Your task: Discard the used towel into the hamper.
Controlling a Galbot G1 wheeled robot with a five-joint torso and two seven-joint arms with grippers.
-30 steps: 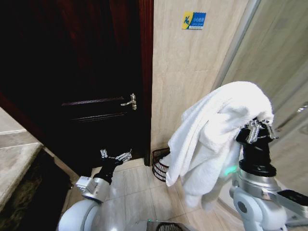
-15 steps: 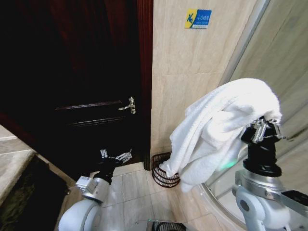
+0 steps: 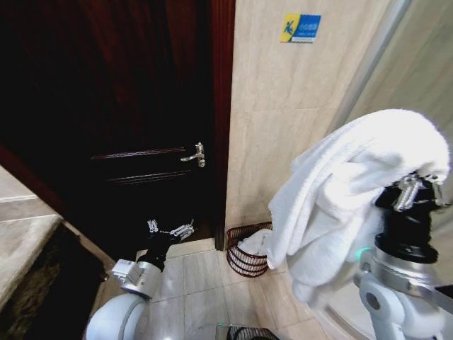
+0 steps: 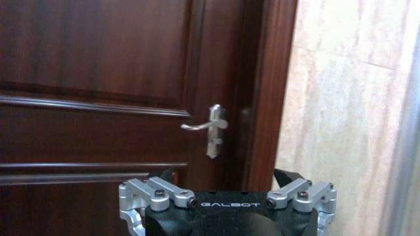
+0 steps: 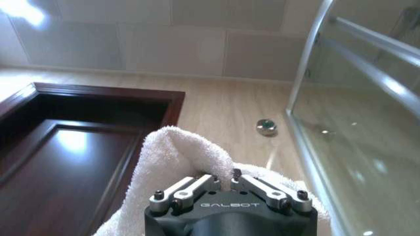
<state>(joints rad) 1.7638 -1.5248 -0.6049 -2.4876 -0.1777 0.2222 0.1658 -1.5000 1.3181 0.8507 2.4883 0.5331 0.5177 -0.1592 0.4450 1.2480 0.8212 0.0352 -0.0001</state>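
Observation:
The white towel [image 3: 347, 195] hangs in thick folds over my raised right gripper [image 3: 416, 185], which is shut on it at the right of the head view. In the right wrist view the fingers [image 5: 196, 184] pinch a fold of the towel [image 5: 167, 157]. The hamper [image 3: 244, 261], a small dark wire basket, stands on the floor against the tiled wall, just left of the towel's lower end. Something white shows inside it. My left gripper [image 3: 170, 230] is held low in front of the dark door, open and holding nothing [image 4: 226, 177].
A dark wooden door [image 3: 127, 127] with a silver lever handle [image 3: 195, 154] fills the left. Its frame [image 3: 223, 120] meets the beige tiled wall [image 3: 283, 127]. A glass shower screen [image 5: 354, 128] stands at the right. A stone counter edge [image 3: 21, 248] is at far left.
The whole picture has shifted, so the camera moved. My right gripper with the towel now sits farther right and slightly higher. More of the hamper shows beside the towel's hanging end. The left arm is unchanged.

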